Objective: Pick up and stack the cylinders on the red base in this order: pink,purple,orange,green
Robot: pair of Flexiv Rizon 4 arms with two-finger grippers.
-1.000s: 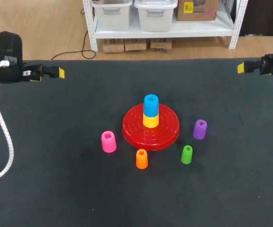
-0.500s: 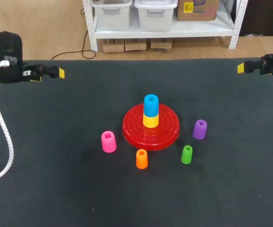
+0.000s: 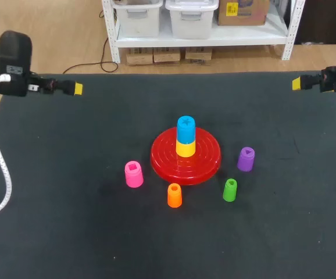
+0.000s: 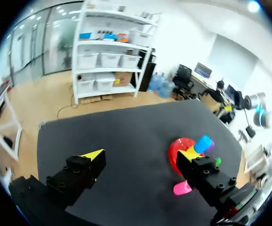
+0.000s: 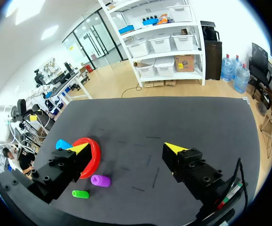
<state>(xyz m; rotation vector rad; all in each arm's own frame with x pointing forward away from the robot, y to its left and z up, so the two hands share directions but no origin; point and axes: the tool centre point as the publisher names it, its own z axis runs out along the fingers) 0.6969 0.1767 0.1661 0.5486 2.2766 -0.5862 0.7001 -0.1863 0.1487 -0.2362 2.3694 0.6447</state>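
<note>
The red base (image 3: 204, 163) sits mid-table with a yellow cylinder (image 3: 185, 149) and a blue cylinder (image 3: 186, 129) stacked on it. In front of it stand the pink cylinder (image 3: 133, 174), the orange cylinder (image 3: 174, 195) and the green cylinder (image 3: 230, 190), with the purple cylinder (image 3: 246, 158) to its right. My left gripper (image 3: 75, 89) hovers open at the far left edge. My right gripper (image 3: 296, 83) is open at the far right edge. Both are empty and far from the cylinders. Ahead of the left gripper (image 4: 140, 154) lie the base (image 4: 176, 148) and pink cylinder (image 4: 182, 189). The right gripper (image 5: 126, 148) faces the purple (image 5: 100, 181) and green (image 5: 80, 193) cylinders.
The black table (image 3: 69, 232) stretches wide around the toy on all sides. A white cable (image 3: 2, 163) hangs from my left arm over the table's left edge.
My left arm has shifted slightly toward the back and right; its gripper stays open. The right arm and all cylinders are where they were.
</note>
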